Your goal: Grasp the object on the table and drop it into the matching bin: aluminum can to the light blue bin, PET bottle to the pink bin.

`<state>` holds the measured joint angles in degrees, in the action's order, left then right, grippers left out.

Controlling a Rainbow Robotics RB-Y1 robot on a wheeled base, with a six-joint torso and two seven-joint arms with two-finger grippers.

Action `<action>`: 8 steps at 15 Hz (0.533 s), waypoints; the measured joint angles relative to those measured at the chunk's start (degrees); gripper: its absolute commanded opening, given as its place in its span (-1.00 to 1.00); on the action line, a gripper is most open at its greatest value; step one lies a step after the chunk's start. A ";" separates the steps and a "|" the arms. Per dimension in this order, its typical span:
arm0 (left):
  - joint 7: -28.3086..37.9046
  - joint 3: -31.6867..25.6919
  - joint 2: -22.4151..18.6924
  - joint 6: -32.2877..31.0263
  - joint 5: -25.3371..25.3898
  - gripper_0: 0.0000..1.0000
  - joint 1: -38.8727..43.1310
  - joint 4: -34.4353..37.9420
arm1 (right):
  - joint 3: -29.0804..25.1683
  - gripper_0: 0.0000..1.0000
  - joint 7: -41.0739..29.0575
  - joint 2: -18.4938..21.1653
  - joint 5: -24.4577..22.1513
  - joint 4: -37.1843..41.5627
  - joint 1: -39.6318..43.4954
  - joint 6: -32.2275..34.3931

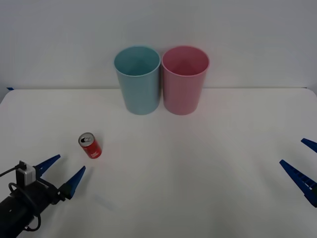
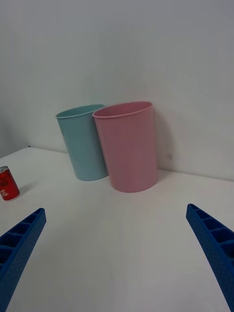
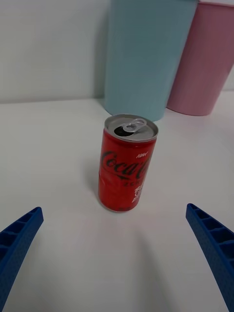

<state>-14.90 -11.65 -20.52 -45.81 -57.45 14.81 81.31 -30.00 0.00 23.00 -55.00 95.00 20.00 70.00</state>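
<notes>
Front view: the can [image 1: 90, 145] is standing upright on the white table [image 1: 198, 178], near the left side, well in front of the blue bin [image 1: 138, 79] and the pink bin [image 1: 184, 79], which are sitting side by side at the far edge. The left gripper [image 1: 63, 172] is hovering just short of the can, fingers spread wide and holding nothing. The right gripper [image 1: 302, 166] is waiting at the table's right edge, likewise wide open and empty.

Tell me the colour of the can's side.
Red with white lettering; the can shows best in the left wrist view.
</notes>
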 measured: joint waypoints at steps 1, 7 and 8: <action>-0.25 0.03 0.67 0.16 -0.35 1.00 -1.05 -1.00 | 0.00 1.00 0.00 0.00 0.00 0.00 0.00 0.00; -1.89 1.88 2.41 2.84 -1.21 1.00 -6.62 -5.40 | 0.00 1.00 0.00 0.00 0.00 0.00 0.00 0.00; -1.99 2.53 2.47 3.78 -1.09 1.00 -7.07 -5.46 | 0.00 1.00 0.00 0.00 0.00 0.00 0.00 0.00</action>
<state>-16.89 -9.11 -18.05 -42.03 -58.55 7.74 75.86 -30.00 0.00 23.00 -55.00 95.00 20.00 70.00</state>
